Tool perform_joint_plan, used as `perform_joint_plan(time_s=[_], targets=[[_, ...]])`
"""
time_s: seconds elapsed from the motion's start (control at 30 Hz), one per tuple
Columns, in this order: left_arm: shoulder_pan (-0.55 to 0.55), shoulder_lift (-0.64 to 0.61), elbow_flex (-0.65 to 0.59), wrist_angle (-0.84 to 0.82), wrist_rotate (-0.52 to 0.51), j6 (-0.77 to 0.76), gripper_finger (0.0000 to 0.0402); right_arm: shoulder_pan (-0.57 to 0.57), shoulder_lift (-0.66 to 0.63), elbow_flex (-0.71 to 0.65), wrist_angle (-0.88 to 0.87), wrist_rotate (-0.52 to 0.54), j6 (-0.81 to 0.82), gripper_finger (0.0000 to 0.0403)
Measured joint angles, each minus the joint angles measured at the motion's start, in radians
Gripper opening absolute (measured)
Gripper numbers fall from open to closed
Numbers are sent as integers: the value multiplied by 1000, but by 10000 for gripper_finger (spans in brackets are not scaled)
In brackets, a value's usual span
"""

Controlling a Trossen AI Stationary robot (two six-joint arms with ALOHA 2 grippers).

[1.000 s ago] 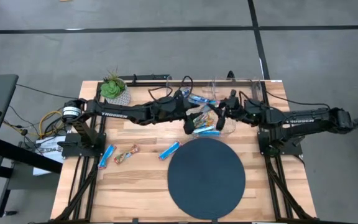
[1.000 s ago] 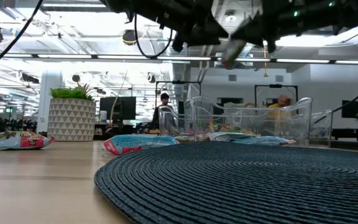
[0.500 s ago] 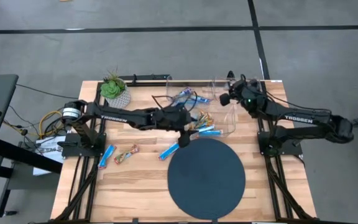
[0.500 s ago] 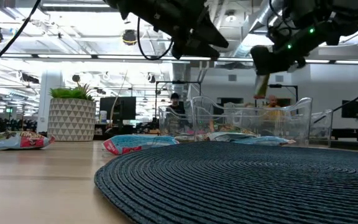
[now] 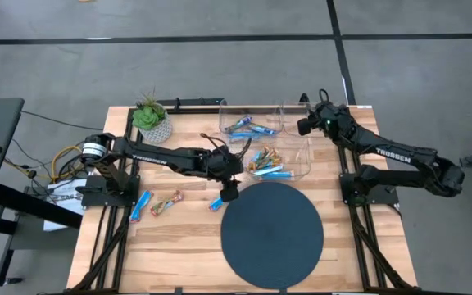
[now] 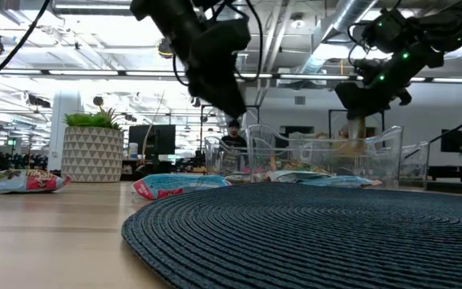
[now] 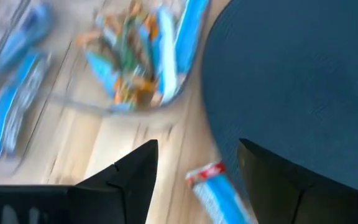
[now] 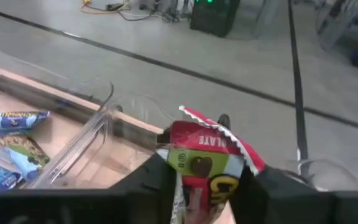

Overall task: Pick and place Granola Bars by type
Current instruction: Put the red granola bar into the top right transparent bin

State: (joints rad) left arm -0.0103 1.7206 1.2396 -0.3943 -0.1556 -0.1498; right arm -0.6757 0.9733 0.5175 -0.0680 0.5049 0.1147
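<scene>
A red granola bar point(image 8: 205, 163), with "LATE" readable on its crinkled wrapper, is pinched in the right tool point(image 8: 204, 180) above the clear bins point(image 5: 293, 139) at the counter's point(image 5: 179, 246) far edge. "TROSSEN" is printed on both arms. The bins hold blue and orange bars point(image 5: 262, 161), while the left tool point(image 7: 194, 165), fingers half open, hangs over a blue-white-red bar point(image 7: 219, 193) beside the dark round mat point(image 5: 273, 233).

Light-blue bars point(image 5: 260, 130) fill clear bins point(image 5: 300, 167), a red-and-yellow bar point(image 8: 205, 165) shows, beside a dark-blue woven mat point(image 5: 272, 234).
</scene>
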Motion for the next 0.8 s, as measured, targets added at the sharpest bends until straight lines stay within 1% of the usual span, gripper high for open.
perform_joint_plan(time_s=[0.23,0.37,0.47,0.57,0.67,0.8], targets=[[-17,0,0,-126,-58,-77,212,-52,0,0,-5,-75,22,213],[-26,0,0,-179,-71,-116,212,-65,0,0,-2,-85,51,256],[-34,0,0,-207,-74,-152,212,-66,0,0,-1,-86,63,272],[-42,0,0,-232,-62,-189,212,-59,0,0,1,-106,70,276],[-54,17,-1,-250,-30,-222,212,-47,0,0,1,-143,72,276],[-84,59,-3,-273,16,-269,212,-22,-3,0,1,-149,88,276]])
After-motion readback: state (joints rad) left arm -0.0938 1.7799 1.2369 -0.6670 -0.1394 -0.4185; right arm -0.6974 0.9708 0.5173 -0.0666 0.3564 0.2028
